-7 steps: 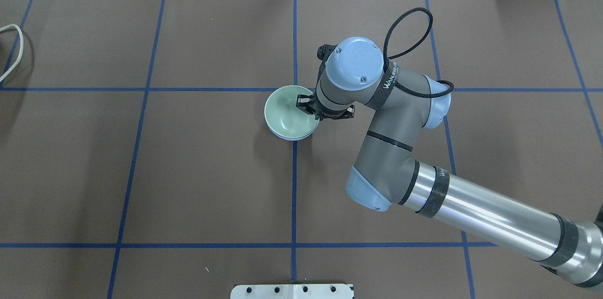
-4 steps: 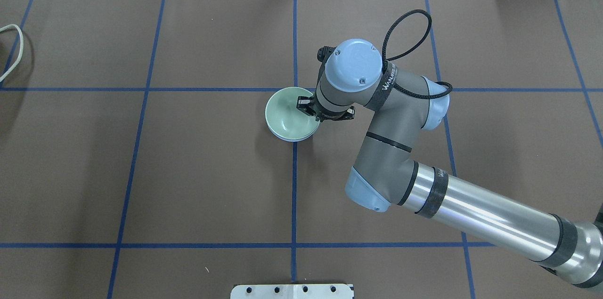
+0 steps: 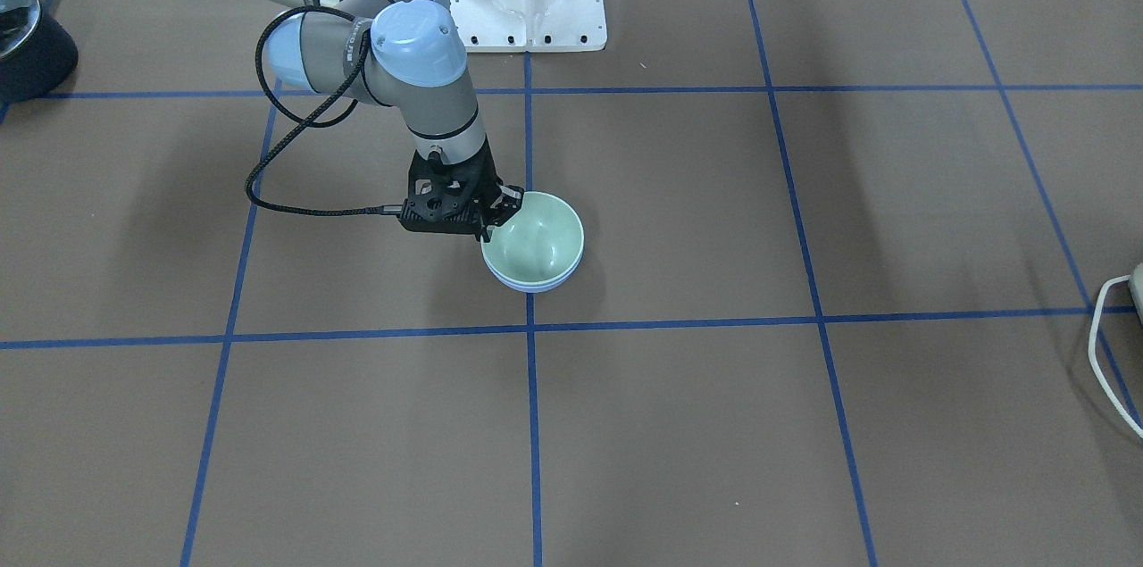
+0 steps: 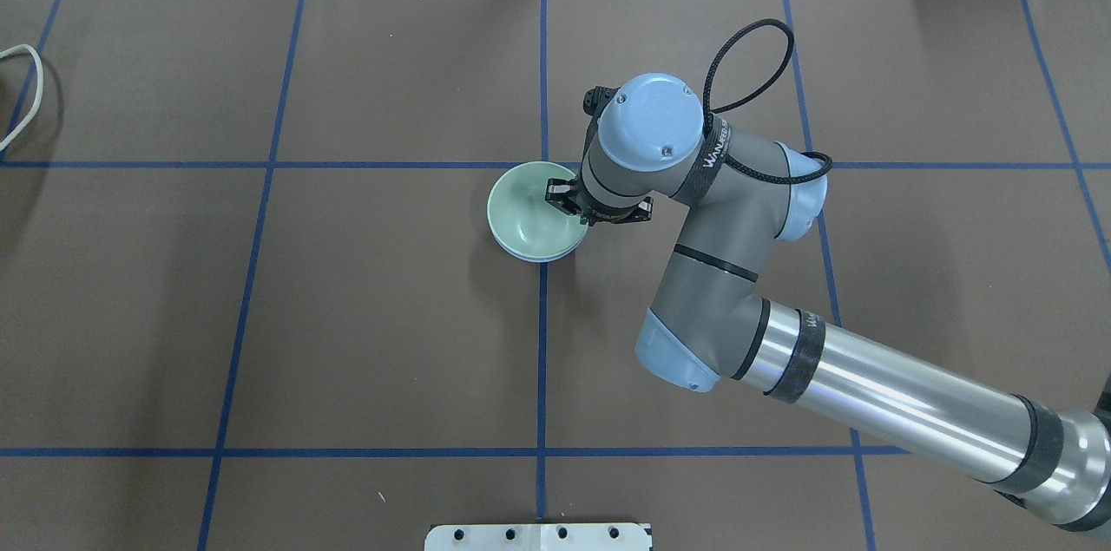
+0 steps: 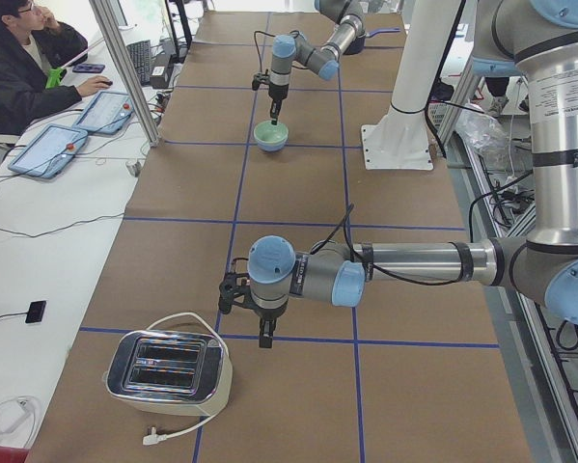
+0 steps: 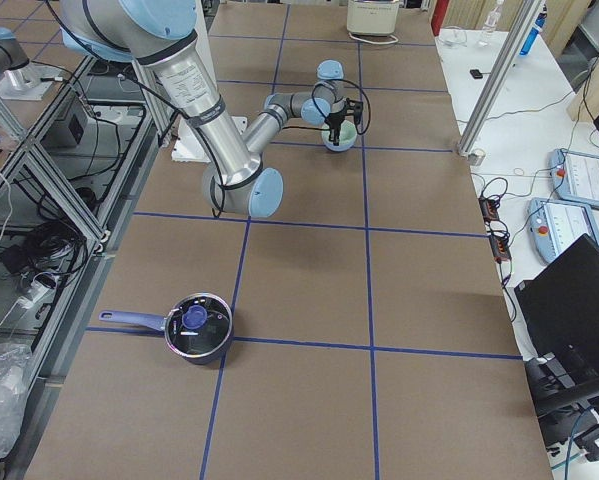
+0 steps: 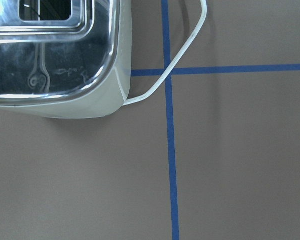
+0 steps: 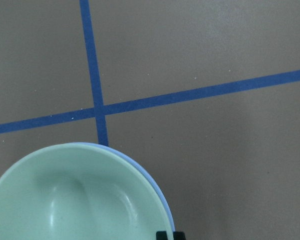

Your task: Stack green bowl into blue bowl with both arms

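As the green bowl (image 4: pixel 531 209) is nesting inside the blue bowl (image 3: pixel 533 283), the right gripper (image 4: pixel 568 200) is pinching its rim to seat it squarely, while the left gripper (image 5: pixel 265 328) is hanging near the toaster (image 5: pixel 168 367), its opening impossible to tell.

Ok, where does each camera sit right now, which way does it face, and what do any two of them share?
Front-facing: across the table, looking down at the green bowl in the blue bowl; right claw on the rim.
Overhead: behind the robot; right arm only.
Left end: near left arm, toaster.
Right end: near right arm, saucepan.
Left wrist: straight down on the toaster's corner; no claw shows.
Right wrist: down into the green bowl; two finger tips.
Shared: every view but the left wrist shows the bowls.
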Motion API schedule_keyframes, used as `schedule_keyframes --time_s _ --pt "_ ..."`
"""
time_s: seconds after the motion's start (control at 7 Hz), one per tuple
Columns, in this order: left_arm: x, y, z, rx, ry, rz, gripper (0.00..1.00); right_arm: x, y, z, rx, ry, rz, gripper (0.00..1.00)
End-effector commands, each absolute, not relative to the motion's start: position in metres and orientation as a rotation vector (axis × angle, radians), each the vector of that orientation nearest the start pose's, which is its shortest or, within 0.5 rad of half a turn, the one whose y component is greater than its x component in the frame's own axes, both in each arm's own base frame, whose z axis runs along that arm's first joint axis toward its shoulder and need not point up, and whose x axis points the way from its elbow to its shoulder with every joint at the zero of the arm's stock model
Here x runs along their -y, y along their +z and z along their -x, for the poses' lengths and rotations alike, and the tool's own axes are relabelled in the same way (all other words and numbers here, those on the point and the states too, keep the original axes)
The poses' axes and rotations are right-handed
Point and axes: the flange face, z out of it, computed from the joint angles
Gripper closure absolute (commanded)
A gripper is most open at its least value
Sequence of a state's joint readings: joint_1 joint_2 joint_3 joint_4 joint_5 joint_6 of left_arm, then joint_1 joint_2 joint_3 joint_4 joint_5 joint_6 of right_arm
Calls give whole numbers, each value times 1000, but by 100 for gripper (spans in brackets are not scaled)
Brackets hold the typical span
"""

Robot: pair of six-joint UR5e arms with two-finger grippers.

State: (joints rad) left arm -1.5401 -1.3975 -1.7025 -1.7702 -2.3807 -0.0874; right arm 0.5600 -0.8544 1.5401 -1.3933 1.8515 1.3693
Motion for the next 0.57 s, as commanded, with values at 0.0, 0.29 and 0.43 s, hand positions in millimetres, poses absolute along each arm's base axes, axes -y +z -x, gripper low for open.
schedule_keyframes --time_s 0.0,0.29,0.43 --pt "430 650 48 -814 10 -101 2 473 222 553 902 240 -67 30" --pt "429 651 48 -812 8 -97 2 487 215 537 907 258 -98 0" --pt "429 652 48 -812 8 -96 2 504 213 517 921 266 -82 0"
